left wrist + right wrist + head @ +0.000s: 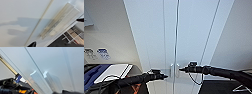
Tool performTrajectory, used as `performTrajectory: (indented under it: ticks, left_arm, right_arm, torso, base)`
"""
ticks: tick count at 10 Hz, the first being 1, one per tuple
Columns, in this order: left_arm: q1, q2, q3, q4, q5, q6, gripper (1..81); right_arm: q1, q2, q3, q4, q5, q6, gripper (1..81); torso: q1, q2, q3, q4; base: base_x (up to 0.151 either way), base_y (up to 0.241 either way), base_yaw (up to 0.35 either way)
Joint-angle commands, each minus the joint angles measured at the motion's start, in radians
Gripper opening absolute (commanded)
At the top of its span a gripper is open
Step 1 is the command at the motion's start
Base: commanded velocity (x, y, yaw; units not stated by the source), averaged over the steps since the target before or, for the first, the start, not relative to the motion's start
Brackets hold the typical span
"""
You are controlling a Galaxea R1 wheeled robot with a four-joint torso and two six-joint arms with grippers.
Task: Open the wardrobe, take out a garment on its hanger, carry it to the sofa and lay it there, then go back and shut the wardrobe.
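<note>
The white wardrobe [191, 37] stands right in front of me with both doors shut. Its pair of small vertical handles [174, 70] sits on either side of the centre seam. My left gripper [166, 76] reaches in from the left, its tip just short of the left handle [171, 70]. Coming from the right at handle height, my right gripper [180, 69] has its tip at the right handle [177, 70]. The wrist views show the handles close up [60, 21] [38, 80]. The garment and its hanger are hidden behind the doors.
A white board [114, 71] leans over something blue [94, 73] low on the left, with an orange item [135, 88] beneath my left arm. The wall [104, 53] on the left carries small labels. A white frame [240, 88] stands on dark floor at the right.
</note>
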Motion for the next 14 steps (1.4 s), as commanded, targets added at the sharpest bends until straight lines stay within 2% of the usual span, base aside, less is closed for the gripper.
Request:
performTrajectory:
  ticks: [1, 3, 7, 11, 14]
  left_arm:
    - [-0.159, 0.028, -0.031, -0.004, 0.006, 0.000, 81.1]
    - [-0.159, 0.066, -0.080, -0.002, 0.006, 0.000, 81.1]
    - [-0.162, 0.138, -0.167, 0.011, 0.015, -0.002, 81.1]
    - [-0.175, 0.194, -0.255, 0.042, 0.019, 0.000, 81.1]
    - [-0.185, 0.255, -0.320, 0.051, 0.019, 0.000, 81.1]
  right_arm:
    - [0.163, 0.049, -0.040, 0.015, -0.008, 0.006, 81.1]
    - [0.162, 0.102, -0.096, 0.009, -0.012, 0.004, 81.1]
    - [0.163, 0.133, -0.152, 0.006, -0.012, 0.002, 81.1]
    - [0.171, 0.199, -0.236, -0.043, -0.017, 0.004, 81.1]
    - [0.171, 0.230, -0.235, -0.043, -0.018, 0.006, 81.1]
  torso:
    - [0.000, 0.000, 0.000, 0.000]
    - [0.000, 0.000, 0.000, 0.000]
    - [0.000, 0.000, 0.000, 0.000]
    - [0.000, 0.000, 0.000, 0.000]
    - [0.001, 0.000, -0.001, 0.000]
  base:
    - [0.000, 0.000, 0.000]
    - [0.000, 0.000, 0.000]
    - [0.000, 0.000, 0.000]
    - [0.000, 0.000, 0.000]
    - [0.000, 0.000, 0.000]
